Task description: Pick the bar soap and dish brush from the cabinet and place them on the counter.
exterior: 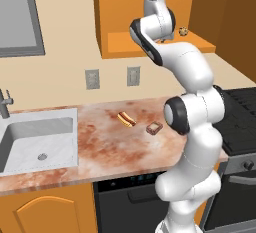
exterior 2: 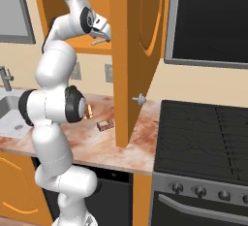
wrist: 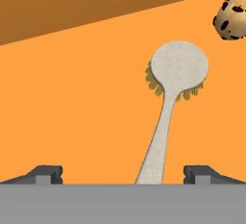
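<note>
My pincer [wrist: 123,172] is up inside the open cabinet [exterior: 150,43], fingers spread wide and empty, with the dish brush [wrist: 169,107] lying flat on the shelf between them: handle running toward me down the middle of the gap, round head away from me with yellowish bristles showing at its edge, so it sits bristle-side down. I'm lined up along the handle because that thin straight part is the easy thing to close on; the head is broader, though it looks narrower than the gap. Fingertips [wrist: 44,174] sit to either side of the handle's near end, not touching it as far as I can tell. A small round speckled item [wrist: 232,17] sits on the shelf off past the brush head, apart from it (not mine to take, and I judge it far enough not to get knocked). Bar soap [exterior: 154,127] is already down on the worktop [exterior: 105,142], just beside a hot dog [exterior: 126,119], so half the job reads as done and the brush is what's left. Cabinet door [exterior 2: 133,50] stands swung out beside my arm in the right base view, close to the wrist, so pulling straight back out seems the safe exit. Next I'd judge: close on the handle, lift, retreat, lower to the worktop.
</note>
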